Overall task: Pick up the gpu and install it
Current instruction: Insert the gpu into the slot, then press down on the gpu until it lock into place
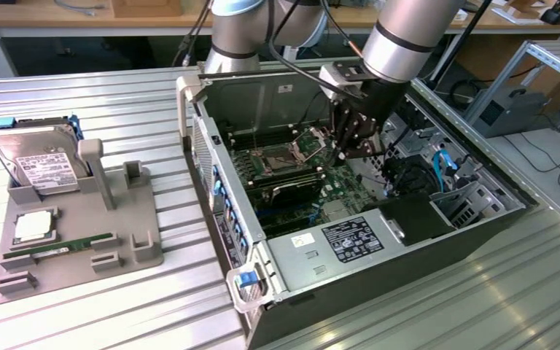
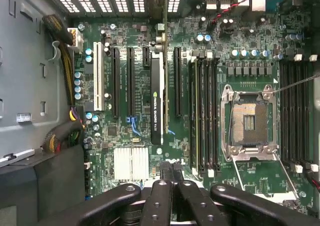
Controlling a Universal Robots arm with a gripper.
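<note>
The gpu [image 2: 157,101] is a thin dark card with a green logo strip. It stands on edge in a slot of the green motherboard [image 2: 125,46], between the other long black slots. My gripper [image 2: 172,172] is shut, its black fingers [image 2: 160,201] pressed together just off the card's near end. I cannot tell whether they touch the card. From outside, my gripper [image 1: 356,146] reaches down into the open computer case [image 1: 260,219], over the motherboard's middle.
An empty CPU socket [image 2: 248,123] and memory slots [image 2: 202,111] lie beside the card. Cable bundles [image 2: 60,136] sit by the case wall. On the exterior view's left, a grey rack [image 1: 129,248] holds a hard drive [image 1: 37,164], a processor chip [image 1: 35,226] and a green memory stick [image 1: 61,248].
</note>
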